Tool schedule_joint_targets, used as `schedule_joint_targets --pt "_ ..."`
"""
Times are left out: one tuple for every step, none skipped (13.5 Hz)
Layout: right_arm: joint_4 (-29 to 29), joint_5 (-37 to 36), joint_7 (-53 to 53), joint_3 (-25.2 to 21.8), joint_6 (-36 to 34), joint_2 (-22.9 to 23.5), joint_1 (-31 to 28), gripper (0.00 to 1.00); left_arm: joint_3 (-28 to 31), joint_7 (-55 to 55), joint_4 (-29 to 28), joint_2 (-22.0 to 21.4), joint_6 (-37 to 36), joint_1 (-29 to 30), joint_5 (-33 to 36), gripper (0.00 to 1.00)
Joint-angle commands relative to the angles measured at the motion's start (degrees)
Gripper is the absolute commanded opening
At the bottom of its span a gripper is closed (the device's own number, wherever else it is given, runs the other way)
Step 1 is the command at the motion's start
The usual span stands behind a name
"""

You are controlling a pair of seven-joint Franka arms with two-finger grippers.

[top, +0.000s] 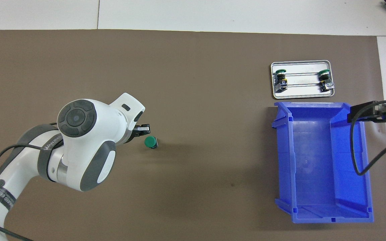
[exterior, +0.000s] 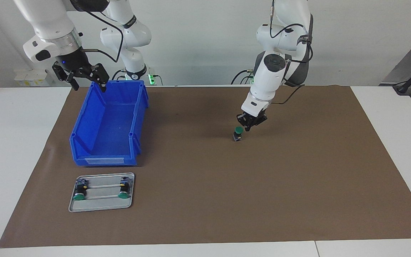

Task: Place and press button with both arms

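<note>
The button [exterior: 238, 133] stands upright on the brown mat, green cap up, near the table's middle; it also shows in the overhead view [top: 150, 142]. My left gripper [exterior: 249, 124] is a little above the button's cap, off to the side toward the left arm's end, close to it but not touching. In the overhead view the left gripper [top: 143, 129] shows just past the white wrist. My right gripper [exterior: 84, 81] is open and empty, raised high over the blue bin's end nearest the tray; it also shows in the overhead view [top: 374, 113].
A blue open bin [exterior: 100, 160] [top: 285, 160] stands toward the right arm's end. A small metal tray [exterior: 102, 205] [top: 300, 95] lies farther from the robots than the bin, with two more green-capped buttons lying in it.
</note>
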Motion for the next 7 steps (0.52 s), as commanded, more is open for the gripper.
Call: schedule_joint_targets --pt "-2.63 0.25 -1.0 0.48 3.22 -1.43 -0.96 1.0 0.67 -1.64 -2.49 -1.68 1.63 -1.56 1.06 0.0" --pt "-2.63 0.16 -1.0 0.48 3.23 -1.34 -0.96 1.0 0.76 -1.72 -2.93 -1.41 1.98 -2.17 0.89 0.0" --pt "-2.63 0.16 -1.08 0.56 3.23 -1.43 -0.96 1.0 0.76 -1.72 -3.63 -1.41 2.68 -2.27 0.89 0.0" --pt "-2.63 0.16 -1.08 0.56 3.14 -1.43 -0.96 1.0 0.76 -1.81 -4.25 -1.41 3.03 -2.35 0.71 0.0" --pt "-2.63 0.16 -1.08 0.56 3.23 -1.43 -0.96 1.0 0.67 -2.16 -4.34 -1.41 3.12 -2.53 0.71 0.0" --pt "-2.63 0.16 -1.08 0.56 3.14 -1.43 -0.96 1.0 0.67 -3.12 -4.34 -1.41 3.12 -2.97 0.62 0.0" --pt "-2.63 0.16 -1.08 0.56 3.23 -1.43 -0.96 1.0 0.67 -3.83 -4.25 -1.41 3.73 -3.06 0.27 0.0"
